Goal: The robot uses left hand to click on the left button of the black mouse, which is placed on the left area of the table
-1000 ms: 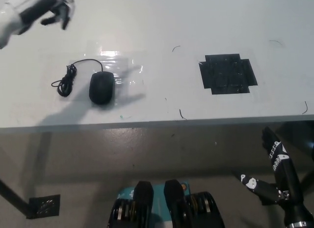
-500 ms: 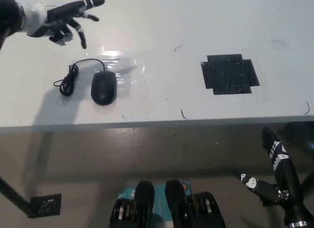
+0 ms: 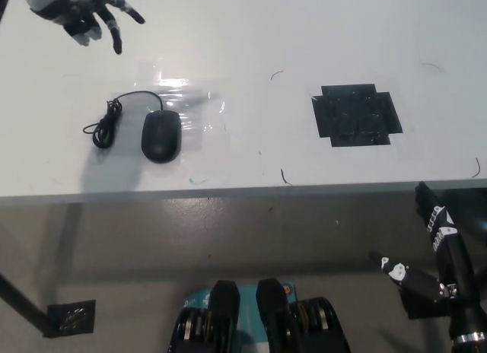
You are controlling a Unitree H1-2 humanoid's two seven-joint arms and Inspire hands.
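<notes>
White table (image 3: pixel 319 33); grey floor (image 3: pixel 137 254) beneath.

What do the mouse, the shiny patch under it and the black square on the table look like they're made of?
The mouse looks like matte black plastic, smooth and without glare. The patch under it looks like clear film or tape: it is see-through with bright wrinkled glints. The black square looks like overlapping strips of tape, given its stepped edges and faint sheen.

White-and-grey left hand (image 3: pixel 80 14) with dark fingers, pale bands at joints; black right hand (image 3: pixel 441 269) with white markings along fingers.
</notes>
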